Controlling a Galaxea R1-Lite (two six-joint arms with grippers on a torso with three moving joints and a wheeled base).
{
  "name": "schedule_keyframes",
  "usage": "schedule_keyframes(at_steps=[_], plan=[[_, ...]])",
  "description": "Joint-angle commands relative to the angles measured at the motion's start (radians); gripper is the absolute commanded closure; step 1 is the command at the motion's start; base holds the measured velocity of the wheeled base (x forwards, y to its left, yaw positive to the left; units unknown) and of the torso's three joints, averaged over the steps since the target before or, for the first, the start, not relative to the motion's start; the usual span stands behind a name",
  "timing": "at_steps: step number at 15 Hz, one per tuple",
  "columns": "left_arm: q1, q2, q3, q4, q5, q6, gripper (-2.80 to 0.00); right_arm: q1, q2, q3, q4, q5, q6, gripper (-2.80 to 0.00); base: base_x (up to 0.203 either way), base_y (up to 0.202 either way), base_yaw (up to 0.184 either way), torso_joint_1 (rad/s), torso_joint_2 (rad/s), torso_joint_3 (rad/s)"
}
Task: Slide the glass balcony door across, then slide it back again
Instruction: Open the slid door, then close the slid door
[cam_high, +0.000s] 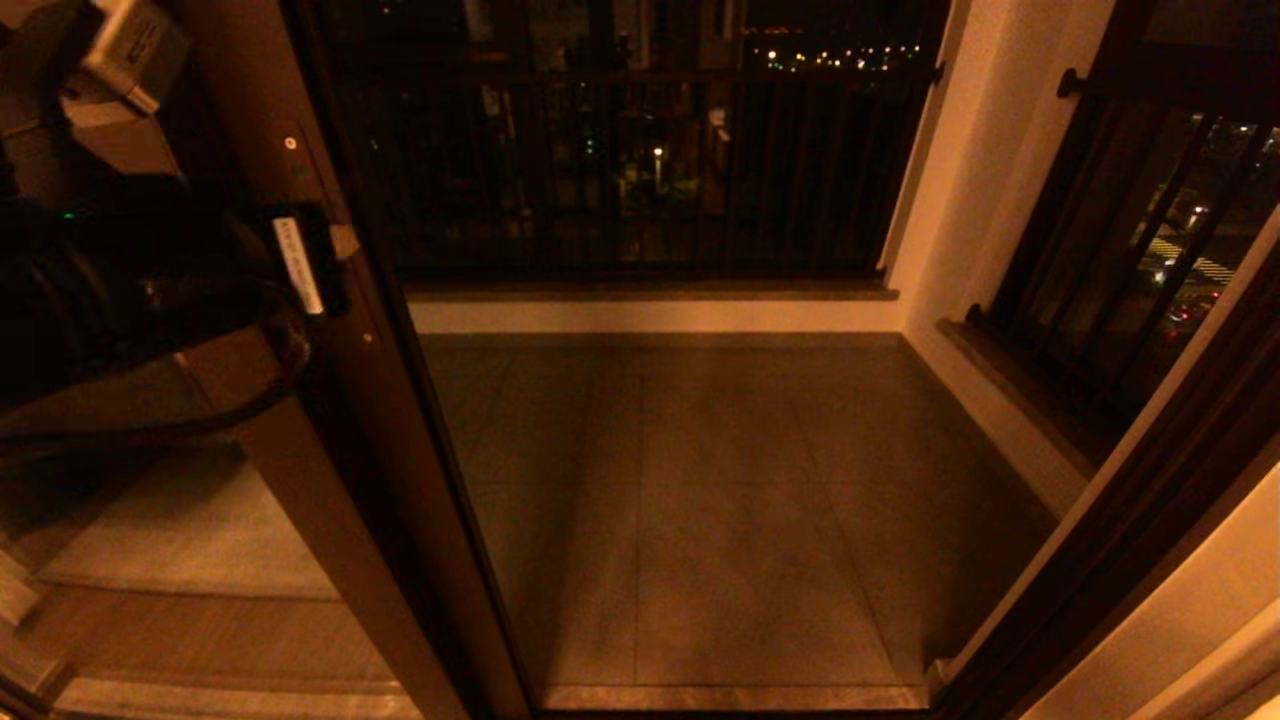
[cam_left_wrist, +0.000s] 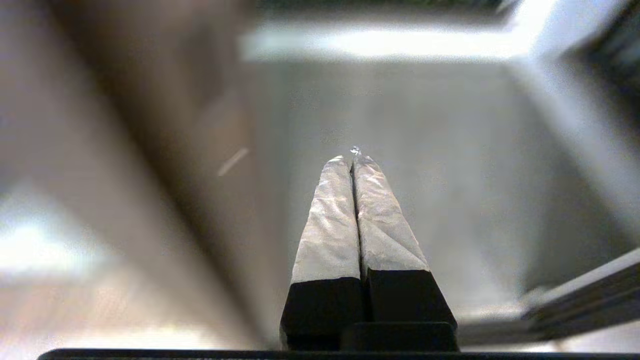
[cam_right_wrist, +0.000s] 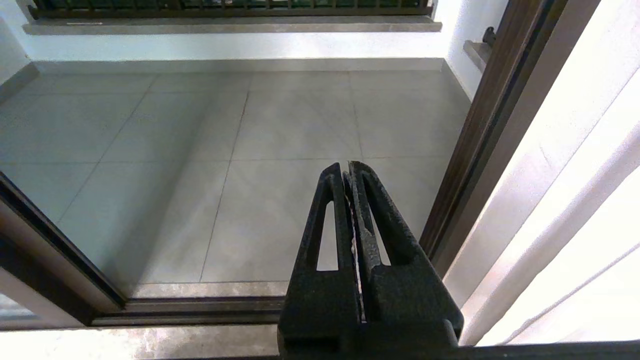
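With both my left gripper (cam_left_wrist: 352, 160) and right gripper (cam_right_wrist: 347, 172) pressed together, I expect the glass balcony door (cam_high: 330, 400) to be heavy, best pushed at its stiff upright rail.

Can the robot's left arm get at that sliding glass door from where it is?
Probably yes: the left end effector, shut, sits beside the glass balcony door rail with nothing between them.
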Motion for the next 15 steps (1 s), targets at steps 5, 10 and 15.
schedule_keyframes(at_steps=[5, 10, 15], plan=[[0.135, 0.032, -0.036, 0.249, 0.023, -0.018, 0.00, 0.001, 0.000, 0.000, -0.001, 0.001, -0.001, 0.00, 0.000, 0.000, 0.000, 0.000, 0.00, 0.000], [0.163, 0.118, -0.207, 0.257, -0.045, -0.031, -2.80, -0.001, 0.000, 0.000, 0.001, 0.001, -0.001, 0.00, 0.000, 0.000, 0.000, 0.000, 0.00, 0.000], [0.146, 0.142, -0.268, 0.259, -0.048, -0.028, -2.80, 0.000, 0.000, 0.000, 0.000, 0.001, -0.001, 0.00, 0.000, 0.000, 0.000, 0.000, 0.00, 0.000]])
